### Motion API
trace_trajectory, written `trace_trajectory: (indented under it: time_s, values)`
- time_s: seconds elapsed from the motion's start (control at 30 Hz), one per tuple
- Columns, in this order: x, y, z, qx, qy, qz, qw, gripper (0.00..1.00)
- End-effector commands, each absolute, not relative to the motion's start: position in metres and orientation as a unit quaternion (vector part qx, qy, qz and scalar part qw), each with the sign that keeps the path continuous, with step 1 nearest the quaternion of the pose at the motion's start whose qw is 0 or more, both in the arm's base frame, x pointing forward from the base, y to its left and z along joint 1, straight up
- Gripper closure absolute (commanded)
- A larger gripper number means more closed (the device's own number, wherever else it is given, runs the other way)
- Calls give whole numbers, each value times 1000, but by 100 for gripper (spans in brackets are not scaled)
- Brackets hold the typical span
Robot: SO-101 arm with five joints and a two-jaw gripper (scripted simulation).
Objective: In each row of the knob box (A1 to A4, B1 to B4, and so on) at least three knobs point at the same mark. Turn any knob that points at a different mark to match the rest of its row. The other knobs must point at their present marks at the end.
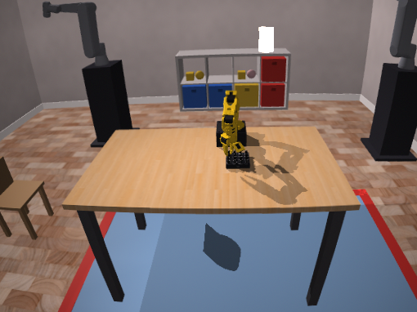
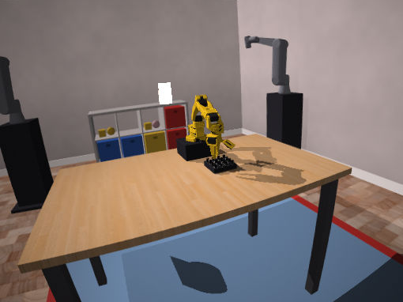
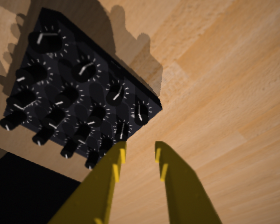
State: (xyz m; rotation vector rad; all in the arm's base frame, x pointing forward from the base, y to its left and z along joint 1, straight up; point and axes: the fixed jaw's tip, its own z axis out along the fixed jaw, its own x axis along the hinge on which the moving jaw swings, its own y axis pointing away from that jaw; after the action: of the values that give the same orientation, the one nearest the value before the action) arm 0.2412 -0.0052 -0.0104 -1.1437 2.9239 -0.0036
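The black knob box lies on the wooden table, just in front of the arm's black base. Its knobs carry white pointer lines turned different ways; the row labels are too small to read. My yellow gripper hangs a little above the box's edge. In the wrist view its tips stand over bare table beside the corner knob. The fingers are nearly closed with a narrow gap and nothing between them.
A shelf with coloured bins stands at the back wall. Two grey arms on black pedestals flank the table. A wooden chair stands at the left.
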Motion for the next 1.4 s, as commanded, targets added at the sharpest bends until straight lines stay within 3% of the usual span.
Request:
trace_trajectory:
  time_s: [0.0,1.37]
  values:
    - [241,-6,-14,-366,931,1,-2,90]
    - [241,-6,-26,-366,931,1,-2,90]
